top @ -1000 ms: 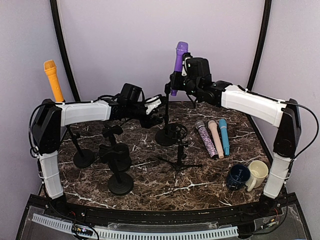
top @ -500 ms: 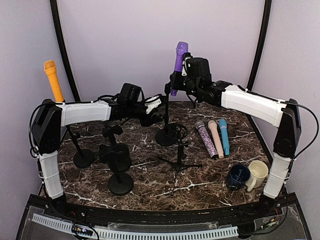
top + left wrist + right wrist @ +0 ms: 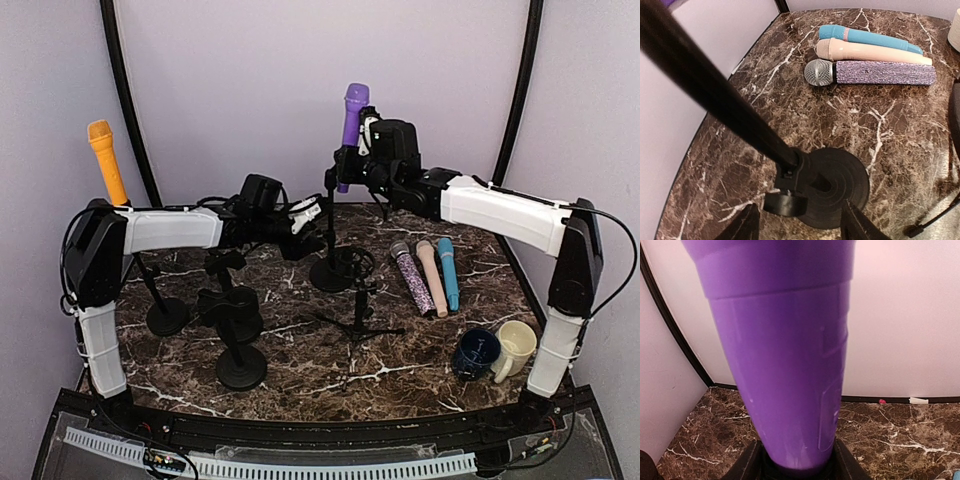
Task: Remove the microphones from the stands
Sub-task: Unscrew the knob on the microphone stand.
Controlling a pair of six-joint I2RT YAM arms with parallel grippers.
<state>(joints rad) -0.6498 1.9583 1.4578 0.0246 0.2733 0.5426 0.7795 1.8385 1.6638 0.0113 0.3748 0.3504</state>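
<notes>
Right gripper (image 3: 797,465) clamps the narrow lower end of the tapered purple plastic microphone (image 3: 785,355) rising above its fingers, probably light, rigid and slick, so hold there; left gripper (image 3: 800,225), jaws apart, waits beside the black stand pole (image 3: 715,95).

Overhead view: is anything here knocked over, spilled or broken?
Nothing stands out. The black stands are upright, three loose microphones lie neatly side by side on the table, and the purple microphone up high is gripped by the right gripper, not toppling.
</notes>
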